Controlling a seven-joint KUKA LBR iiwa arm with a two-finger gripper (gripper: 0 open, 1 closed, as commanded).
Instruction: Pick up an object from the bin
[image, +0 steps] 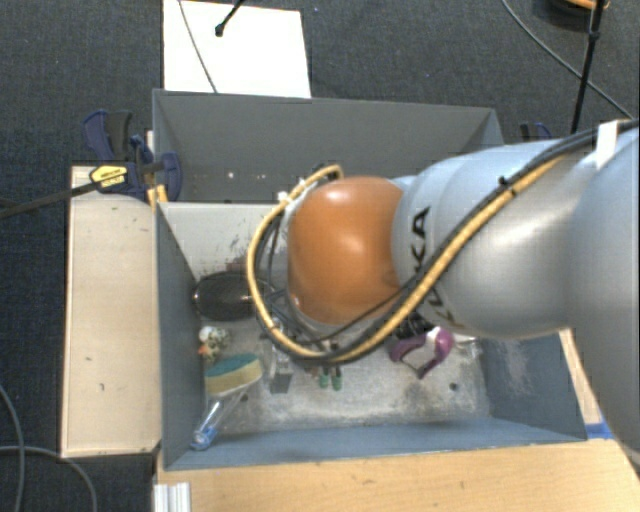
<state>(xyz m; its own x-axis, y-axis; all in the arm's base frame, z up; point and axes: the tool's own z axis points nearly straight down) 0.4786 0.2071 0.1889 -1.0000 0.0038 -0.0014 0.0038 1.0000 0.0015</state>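
Observation:
My gripper (303, 362) hangs low over the middle of the bin floor, mostly hidden under the orange cover. Just left of it lies a yellow and teal sponge (233, 373). A small green thing (328, 379) and a small grey piece (280, 379) sit right beneath it on the floor. A purple curved thing (424, 349) lies to its right, partly hidden by the arm. A black oval thing (225, 296) rests further left, against the bin's wall.
A small pale figure (210, 343) sits by the left wall above the sponge. A clear tube with a blue end (208, 428) lies in the front left corner. The arm covers the bin's right and back parts.

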